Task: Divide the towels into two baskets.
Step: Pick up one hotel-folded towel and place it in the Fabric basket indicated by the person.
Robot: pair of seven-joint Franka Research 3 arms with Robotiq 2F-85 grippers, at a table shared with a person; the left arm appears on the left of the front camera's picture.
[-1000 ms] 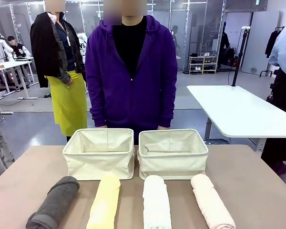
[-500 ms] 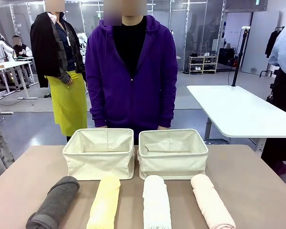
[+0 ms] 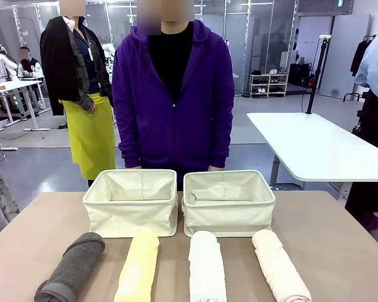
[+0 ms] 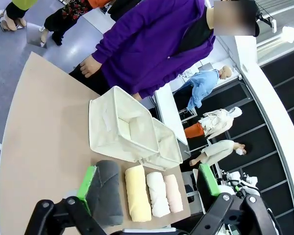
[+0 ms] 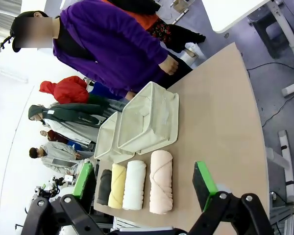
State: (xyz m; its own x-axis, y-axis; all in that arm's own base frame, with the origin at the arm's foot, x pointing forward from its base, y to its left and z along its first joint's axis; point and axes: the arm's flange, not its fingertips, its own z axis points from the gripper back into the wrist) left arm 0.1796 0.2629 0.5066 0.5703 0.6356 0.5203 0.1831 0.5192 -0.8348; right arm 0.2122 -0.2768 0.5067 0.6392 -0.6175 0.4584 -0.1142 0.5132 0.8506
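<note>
Four rolled towels lie in a row along the table's near edge: dark grey (image 3: pixel 71 267), pale yellow (image 3: pixel 138 267), white (image 3: pixel 206 267) and pale pink (image 3: pixel 280 264). Behind them two cream canvas baskets stand side by side, the left basket (image 3: pixel 131 202) and the right basket (image 3: pixel 228 202), both with nothing inside. My left gripper (image 4: pixel 148 188) hangs open high above the table's left end, over the dark grey towel (image 4: pixel 108 192). My right gripper (image 5: pixel 145 182) is open too, high above the right end near the pale pink towel (image 5: pixel 161 181).
A person in a purple hoodie (image 3: pixel 174 94) stands at the far side right behind the baskets, arms down. A white table (image 3: pixel 315 148) stands off to the right. Bare tabletop (image 3: pixel 340 245) flanks the towels on both ends.
</note>
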